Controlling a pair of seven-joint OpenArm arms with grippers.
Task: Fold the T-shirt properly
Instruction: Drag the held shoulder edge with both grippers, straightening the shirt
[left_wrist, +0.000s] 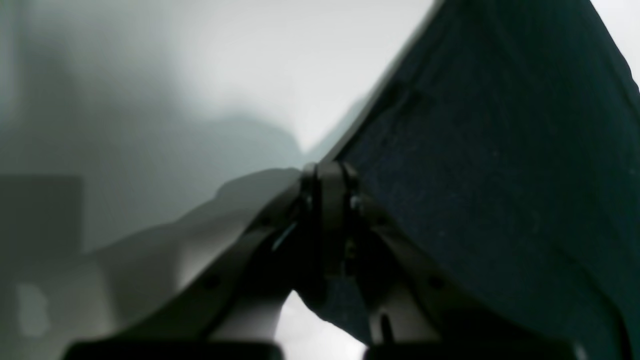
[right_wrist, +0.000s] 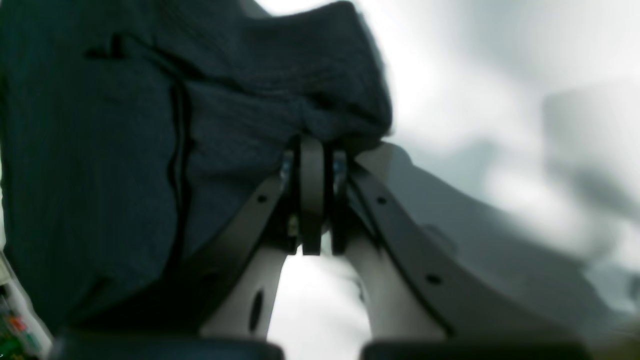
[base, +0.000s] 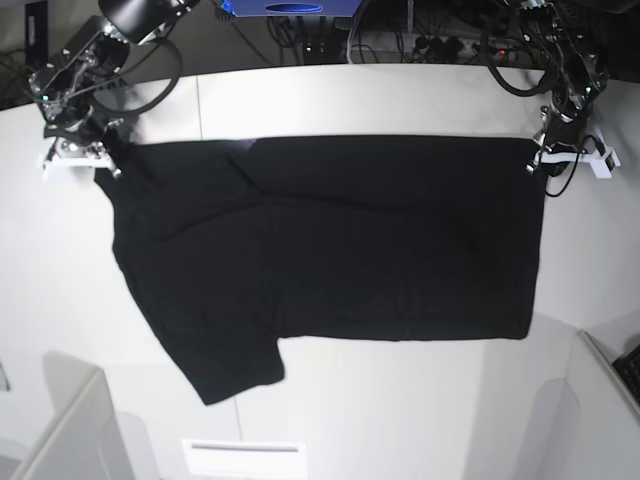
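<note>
The black T-shirt (base: 330, 240) lies spread on the white table (base: 330, 95), plain side up, no print showing. One sleeve (base: 230, 365) sticks out toward the front left. My left gripper (base: 540, 158) is shut on the shirt's far right corner; in the left wrist view its jaws (left_wrist: 327, 182) pinch the dark cloth (left_wrist: 500, 150). My right gripper (base: 112, 150) is shut on the shirt's far left corner; in the right wrist view its jaws (right_wrist: 312, 155) clamp bunched cloth (right_wrist: 150, 125). The far edge is stretched between both grippers.
Cables and a blue device (base: 290, 8) sit beyond the table's far edge. White panels stand at the front left (base: 60, 430) and front right (base: 600, 400). A white slotted piece (base: 245, 450) lies at the front edge.
</note>
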